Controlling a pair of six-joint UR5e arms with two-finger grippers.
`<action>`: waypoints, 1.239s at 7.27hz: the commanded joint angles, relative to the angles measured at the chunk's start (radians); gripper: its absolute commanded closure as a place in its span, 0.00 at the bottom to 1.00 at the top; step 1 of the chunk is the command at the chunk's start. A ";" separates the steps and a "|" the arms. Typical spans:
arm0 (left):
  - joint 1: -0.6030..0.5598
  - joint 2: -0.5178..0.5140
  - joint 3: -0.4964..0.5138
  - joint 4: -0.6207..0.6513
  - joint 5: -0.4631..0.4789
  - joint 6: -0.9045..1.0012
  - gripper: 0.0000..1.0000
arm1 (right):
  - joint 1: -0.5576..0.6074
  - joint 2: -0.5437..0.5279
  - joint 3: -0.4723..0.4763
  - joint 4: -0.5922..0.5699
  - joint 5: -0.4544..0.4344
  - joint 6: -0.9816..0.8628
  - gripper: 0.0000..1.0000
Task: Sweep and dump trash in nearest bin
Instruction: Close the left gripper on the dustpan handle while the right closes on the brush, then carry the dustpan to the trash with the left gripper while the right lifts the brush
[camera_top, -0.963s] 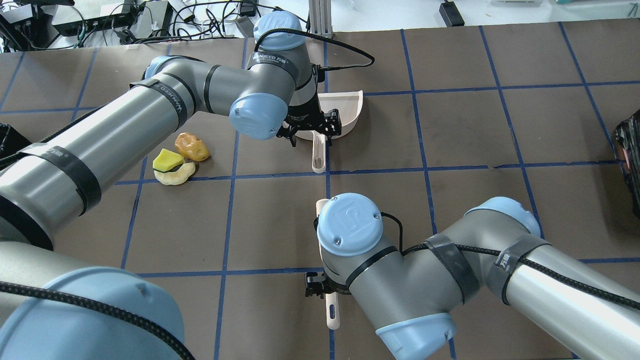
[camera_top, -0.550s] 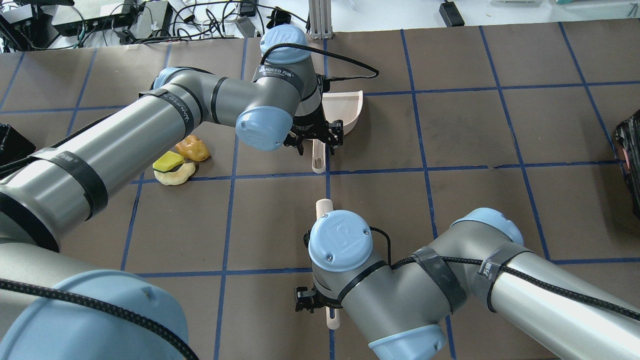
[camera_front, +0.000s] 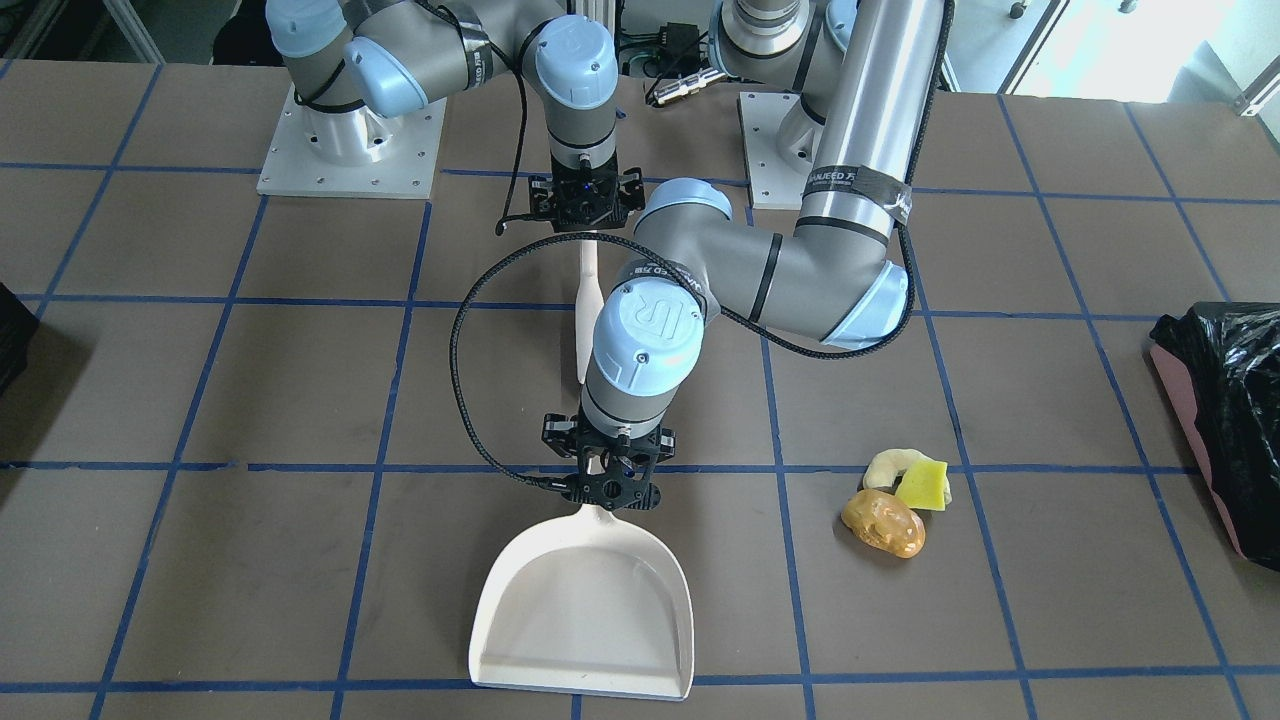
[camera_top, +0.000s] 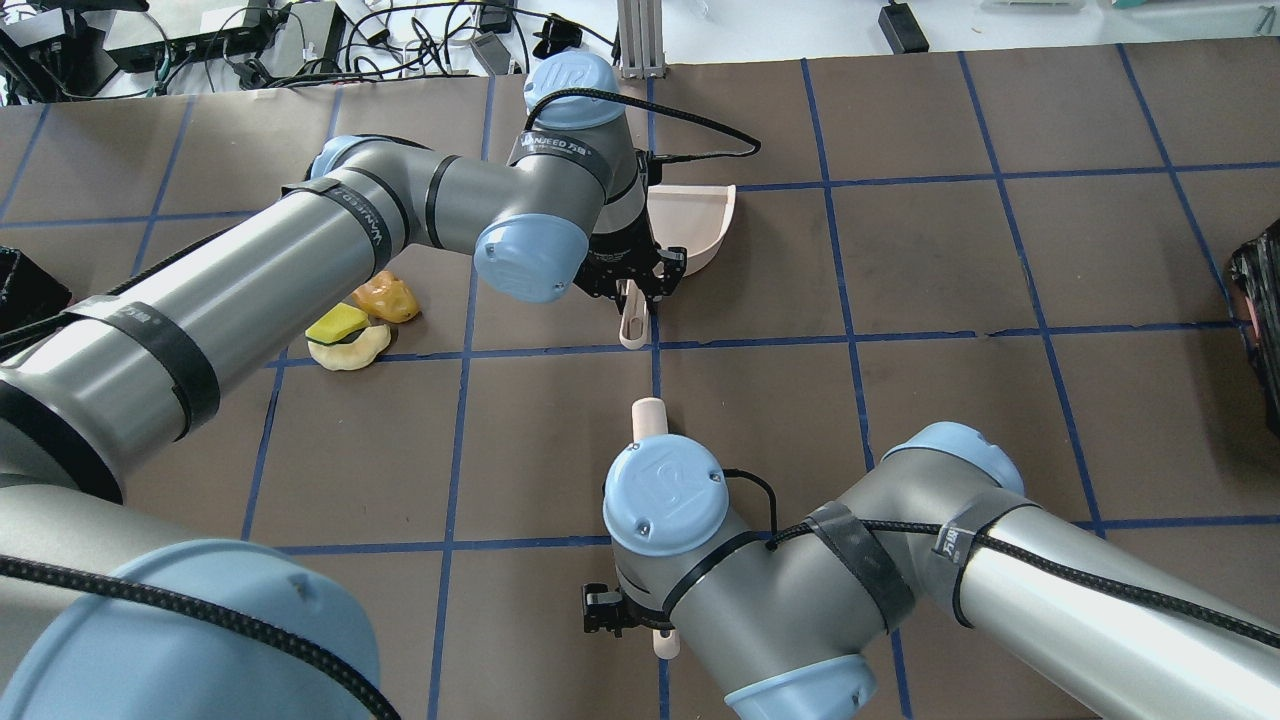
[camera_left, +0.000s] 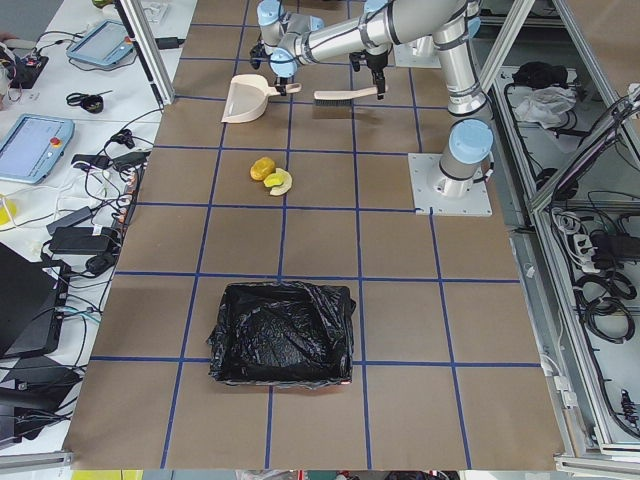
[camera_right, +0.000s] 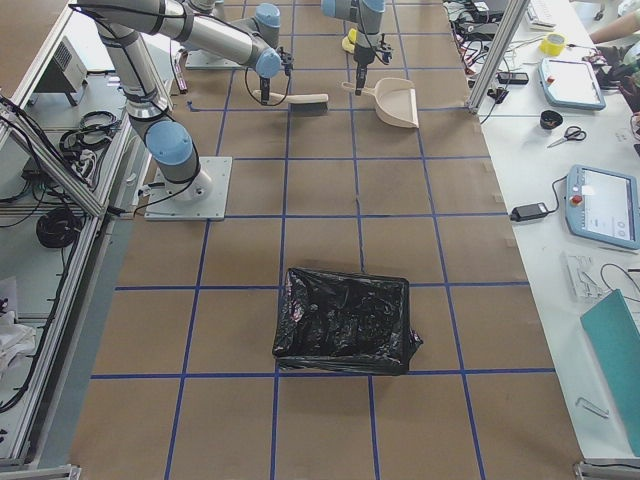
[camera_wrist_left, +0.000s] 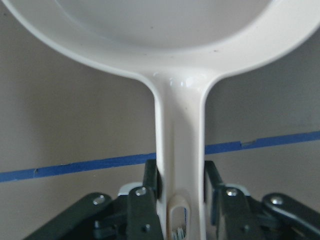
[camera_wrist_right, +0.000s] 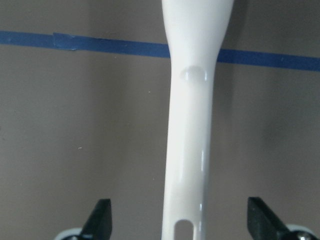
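The trash lies together on the table: an orange-brown lump (camera_top: 385, 295) (camera_front: 883, 523), a yellow-green wedge (camera_top: 335, 322) and a pale cream curved piece (camera_top: 350, 350). My left gripper (camera_front: 610, 480) (camera_wrist_left: 182, 175) is shut on the handle of the cream-white dustpan (camera_front: 585, 610) (camera_top: 695, 225), to the right of the trash in the overhead view. My right gripper (camera_wrist_right: 180, 220) (camera_front: 585, 210) is open, its fingers wide on either side of the white brush handle (camera_wrist_right: 192, 125) (camera_top: 648, 412) without touching it. The bin (camera_front: 1225, 400), pink-sided with a black bag, stands at the table's end beyond the trash.
A second black-bagged bin (camera_right: 345, 320) (camera_top: 1262, 330) stands at the opposite end of the table. The brush (camera_left: 335, 97) lies between the two grippers, in line with the dustpan handle. Blue tape lines grid the brown table (camera_top: 950, 260). Cables and boxes lie past the far edge.
My left gripper has come down and closed on the dustpan handle, nudging the pan slightly. My right arm has drawn back along the brush handle, baring more of its tip.
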 joint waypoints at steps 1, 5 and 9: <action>0.000 0.011 0.002 -0.007 0.005 0.012 1.00 | 0.000 -0.004 0.002 0.007 -0.001 0.036 0.22; 0.109 0.085 0.010 -0.024 0.146 0.189 1.00 | 0.000 -0.004 0.000 0.013 0.008 0.057 0.77; 0.285 0.175 -0.014 -0.099 0.149 0.585 1.00 | 0.000 -0.010 -0.008 0.014 -0.010 0.065 1.00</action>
